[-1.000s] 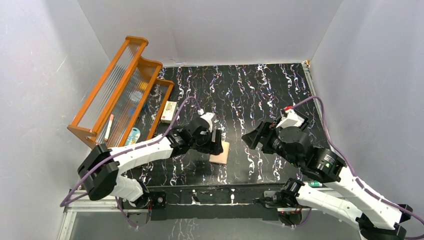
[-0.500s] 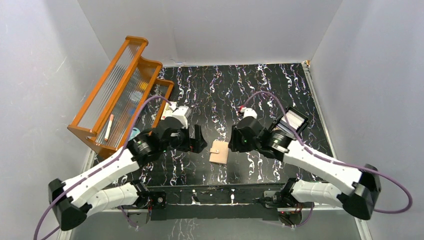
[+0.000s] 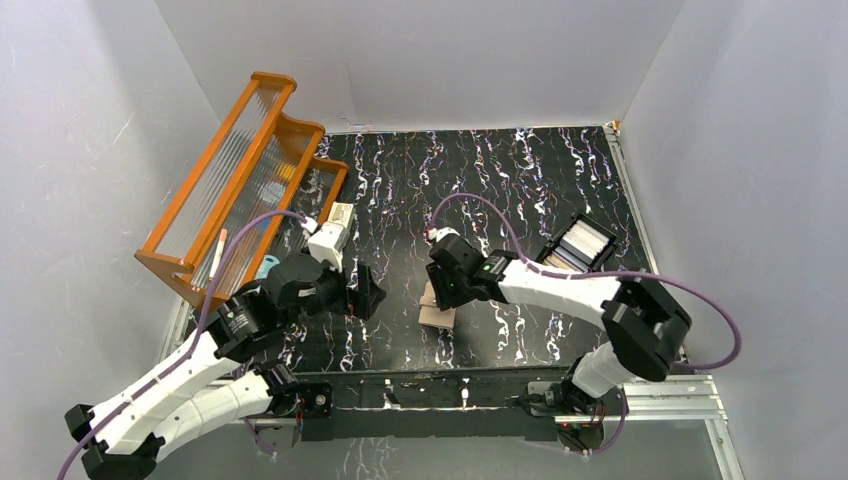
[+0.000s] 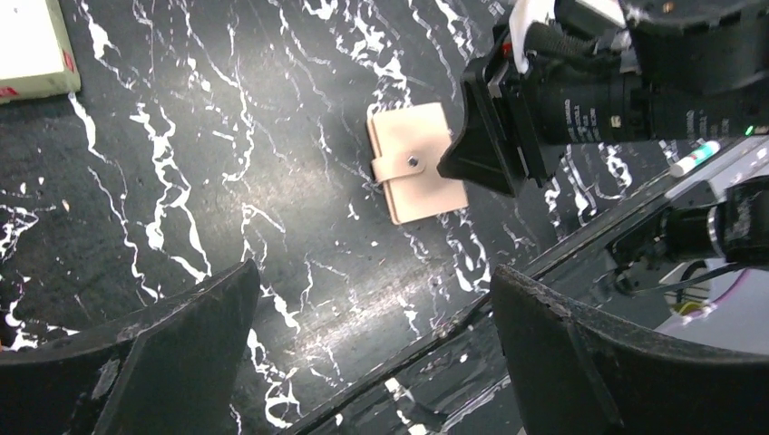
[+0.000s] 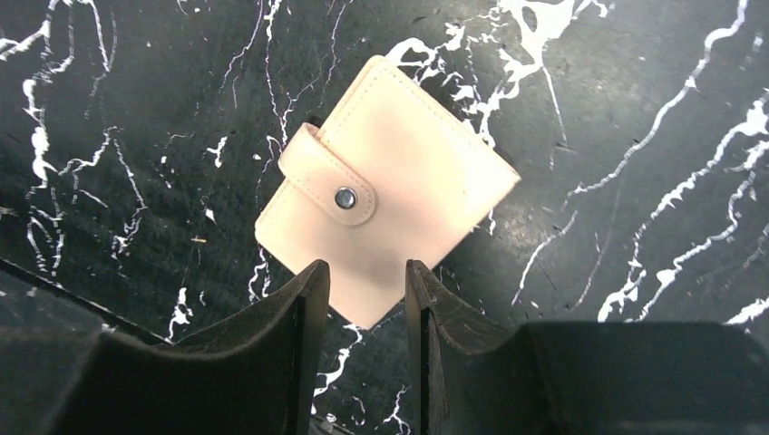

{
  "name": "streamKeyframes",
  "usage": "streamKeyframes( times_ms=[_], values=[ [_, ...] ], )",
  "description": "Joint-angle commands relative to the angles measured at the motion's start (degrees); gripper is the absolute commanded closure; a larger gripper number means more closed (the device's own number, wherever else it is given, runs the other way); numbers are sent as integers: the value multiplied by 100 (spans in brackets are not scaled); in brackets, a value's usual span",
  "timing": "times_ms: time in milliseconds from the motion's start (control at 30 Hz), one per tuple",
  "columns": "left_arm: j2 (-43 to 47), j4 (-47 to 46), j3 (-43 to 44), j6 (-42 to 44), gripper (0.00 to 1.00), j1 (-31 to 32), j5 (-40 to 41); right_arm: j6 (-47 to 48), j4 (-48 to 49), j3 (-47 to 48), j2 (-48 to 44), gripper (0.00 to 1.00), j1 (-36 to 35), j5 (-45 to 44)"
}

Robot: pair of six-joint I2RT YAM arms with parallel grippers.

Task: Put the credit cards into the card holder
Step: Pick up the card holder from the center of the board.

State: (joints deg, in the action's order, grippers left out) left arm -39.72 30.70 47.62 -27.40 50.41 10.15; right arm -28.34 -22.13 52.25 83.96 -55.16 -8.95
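Observation:
The tan card holder (image 5: 385,190) lies folded and snapped on the black marbled table, also seen in the left wrist view (image 4: 413,172) and from above (image 3: 437,315). My right gripper (image 5: 367,265) hovers over its near corner with the jaws narrowly parted and nothing gripped between them; from above it covers part of the holder (image 3: 441,289). My left gripper (image 4: 374,272) is wide open and bare, to the left of the holder (image 3: 365,293). Pale credit cards (image 3: 582,240) stand in a black tray at the right.
The black compartment tray (image 3: 560,258) sits right of centre. An orange ribbed rack (image 3: 240,180) with a few small items stands along the left wall. A white box with a red mark (image 3: 340,222) lies beside it. The table's metal front rail (image 4: 562,254) runs close below the holder.
My left gripper rose from near the holder, opened wider and drew back to the left. My right arm swung in from the right to over the holder, its jaws narrowing.

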Motion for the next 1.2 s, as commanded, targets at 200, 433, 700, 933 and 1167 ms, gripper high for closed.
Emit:
streamKeyframes(
  times_ms=[200, 433, 700, 933, 1167],
  values=[
    [421, 92, -620, 152, 2, -8, 39, 586, 349, 712, 881, 54, -181, 343],
    [664, 66, -796, 88, 2, -8, 33, 551, -53, 886, 1417, 54, -266, -185],
    [397, 66, -801, 129, 5, -6, -22, 397, -21, 753, 1496, 81, -268, -613],
    [34, -71, -734, -346, 17, -13, -269, -296, 207, 825, 849, 100, -252, -530],
    [-663, -1571, -874, -1045, 20, -13, -1555, -1855, 859, 307, -673, 100, -81, -25]
  ],
)
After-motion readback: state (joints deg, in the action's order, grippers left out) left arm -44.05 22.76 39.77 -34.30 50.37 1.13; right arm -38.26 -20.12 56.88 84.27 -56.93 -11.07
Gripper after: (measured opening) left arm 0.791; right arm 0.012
